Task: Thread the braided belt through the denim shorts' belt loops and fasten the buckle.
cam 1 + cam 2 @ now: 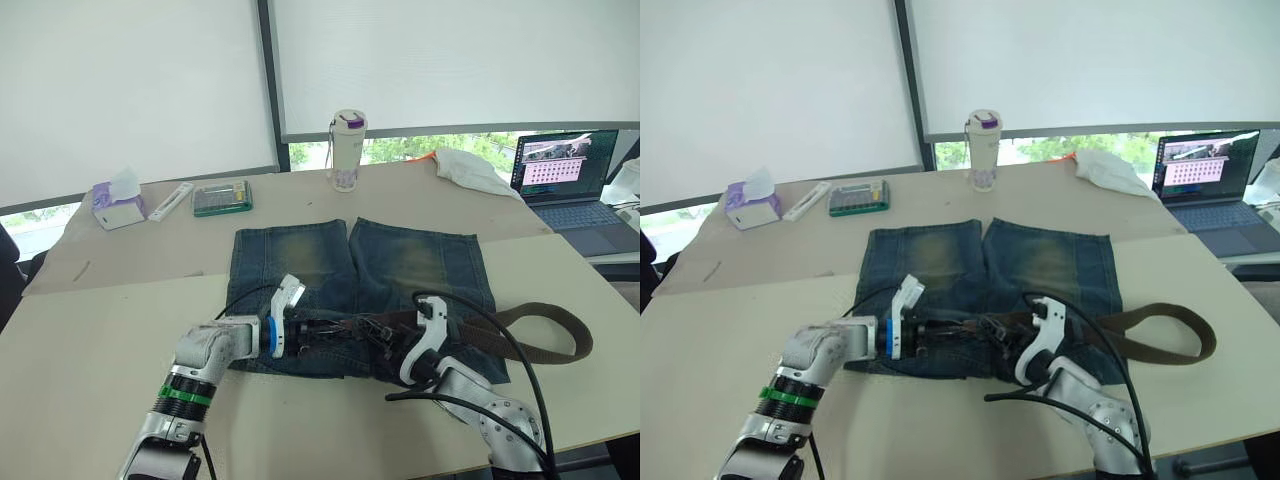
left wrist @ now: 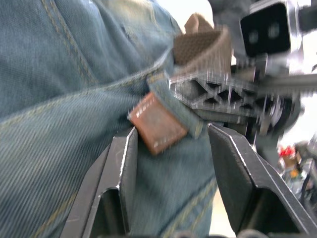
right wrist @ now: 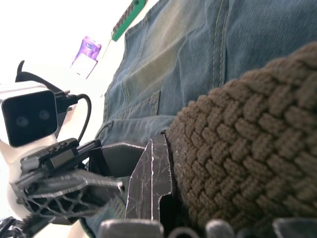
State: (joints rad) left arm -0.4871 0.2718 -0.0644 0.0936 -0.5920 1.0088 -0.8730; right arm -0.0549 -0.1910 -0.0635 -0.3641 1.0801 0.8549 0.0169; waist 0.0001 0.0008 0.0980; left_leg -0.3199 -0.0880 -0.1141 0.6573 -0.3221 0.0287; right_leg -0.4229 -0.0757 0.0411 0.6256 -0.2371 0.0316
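Denim shorts [image 1: 400, 270], desk [image 1: 90, 340] centre. Left end effector [image 2: 171, 163] wide around leather tip [image 2: 157, 130]; right end effector [image 3: 171, 198] gripping braided belt [image 3: 247, 163], looping toward 3 o'clock.

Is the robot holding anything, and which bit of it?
The right gripper is pinching the braided belt on its woven strap. The left gripper is open around the belt's leather tip, not squeezing it.
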